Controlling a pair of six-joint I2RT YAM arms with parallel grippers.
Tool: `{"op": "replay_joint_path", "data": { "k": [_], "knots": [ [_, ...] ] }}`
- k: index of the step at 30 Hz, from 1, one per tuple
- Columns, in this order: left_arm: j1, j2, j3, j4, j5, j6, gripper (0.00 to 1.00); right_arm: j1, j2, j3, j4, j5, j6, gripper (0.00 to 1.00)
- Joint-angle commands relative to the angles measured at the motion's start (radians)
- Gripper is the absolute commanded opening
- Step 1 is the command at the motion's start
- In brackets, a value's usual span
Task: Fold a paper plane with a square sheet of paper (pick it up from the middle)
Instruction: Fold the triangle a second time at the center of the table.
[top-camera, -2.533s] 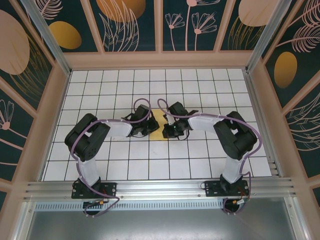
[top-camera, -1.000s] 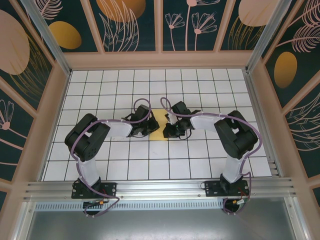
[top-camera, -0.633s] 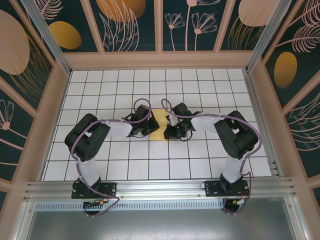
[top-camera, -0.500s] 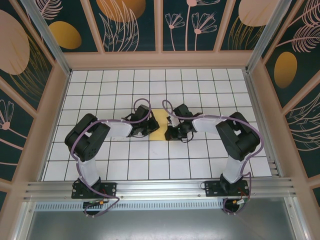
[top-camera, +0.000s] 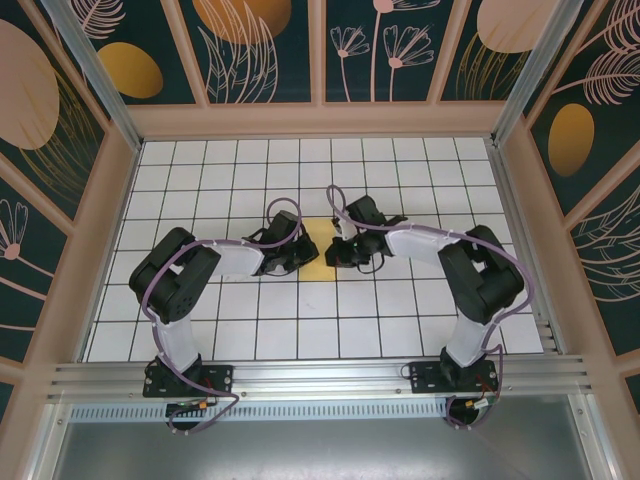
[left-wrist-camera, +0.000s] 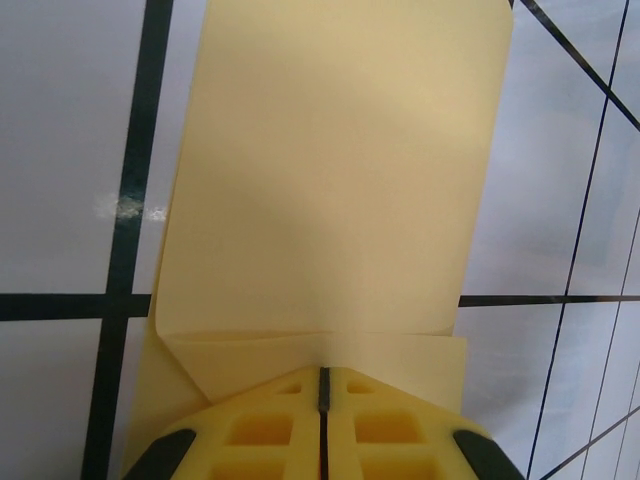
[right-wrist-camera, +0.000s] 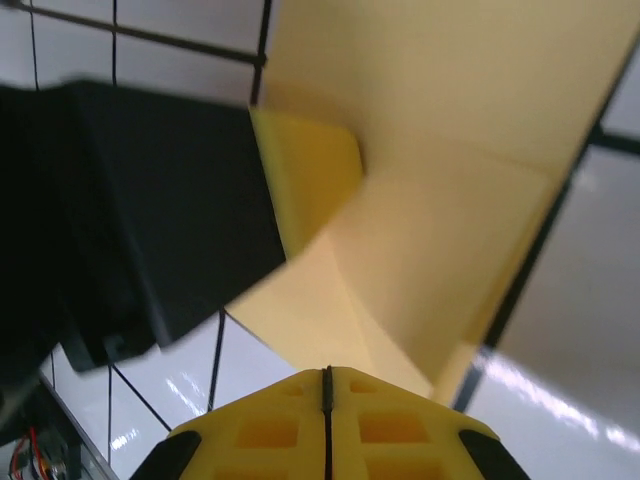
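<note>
fingers together, the right claw has risen a little over the square sheet of paper, likely lifting a flap, while the closed left claw pins it.

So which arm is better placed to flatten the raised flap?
Probably right: the right end effector, shut, meets the raised part of the paper, while the left end effector, also shut, seems to pin it.

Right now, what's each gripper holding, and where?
The right gripper apparently pinches a raised flap of the folded yellow paper sheet; the left gripper, shut at its edge: cannot tell.
</note>
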Motion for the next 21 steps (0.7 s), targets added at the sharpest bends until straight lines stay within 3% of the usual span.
{"op": "replay_joint_path", "data": {
  "k": [1, 21],
  "knots": [
    [-0.008, 0.054, -0.036, -0.084, 0.012, -0.004, 0.1, 0.004, 0.052, 0.028, 0.008, -0.018, 0.021, 0.08],
    [-0.008, 0.041, -0.032, -0.089, -0.022, -0.01, 0.1, 0.002, 0.002, -0.064, -0.088, 0.038, -0.055, 0.06]
  ]
}}
